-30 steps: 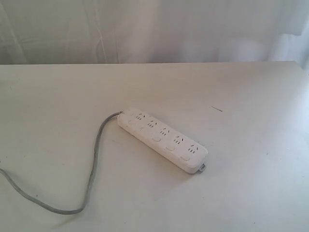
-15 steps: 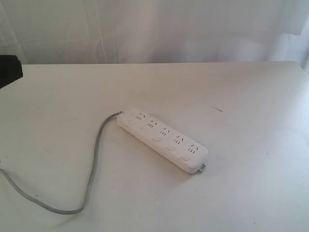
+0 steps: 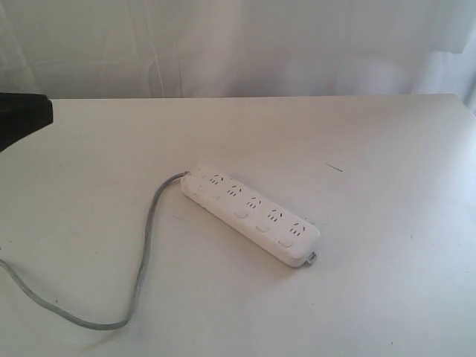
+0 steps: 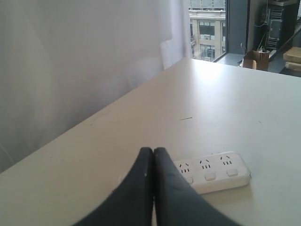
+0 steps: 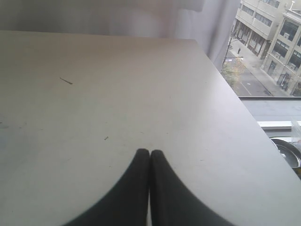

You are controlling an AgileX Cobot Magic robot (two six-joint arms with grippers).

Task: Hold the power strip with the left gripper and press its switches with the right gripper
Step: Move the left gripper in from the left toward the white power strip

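- Five outlets run in a row along the power strip (image 3: 251, 214), a long white bar lying flat near the middle of the table (image 3: 387, 134), set at a slant in the exterior view.
- Its switches (image 3: 240, 214), small white buttons, form a second row along the strip's near side, one by each outlet.
- One grey cord (image 3: 145, 256) leaves the strip's far-left end, curves toward the near edge of the table and runs off the left side of the exterior view.
- The left gripper (image 4: 153, 151) has its two dark fingers pressed together with nothing between them. It is apart from the strip, whose end with three outlets shows just beyond the fingers in the left wrist view.
- A black part of the left arm (image 3: 22, 117) shows at the left edge of the exterior view, well apart from the strip.
- The right gripper (image 5: 149, 153) is likewise closed on nothing, over bare tabletop.
- A small dark mark (image 3: 335, 167) lies on the table beyond the strip.
- A white curtain (image 3: 238, 44) hangs behind the table, and buildings (image 5: 268, 42) show through a window.
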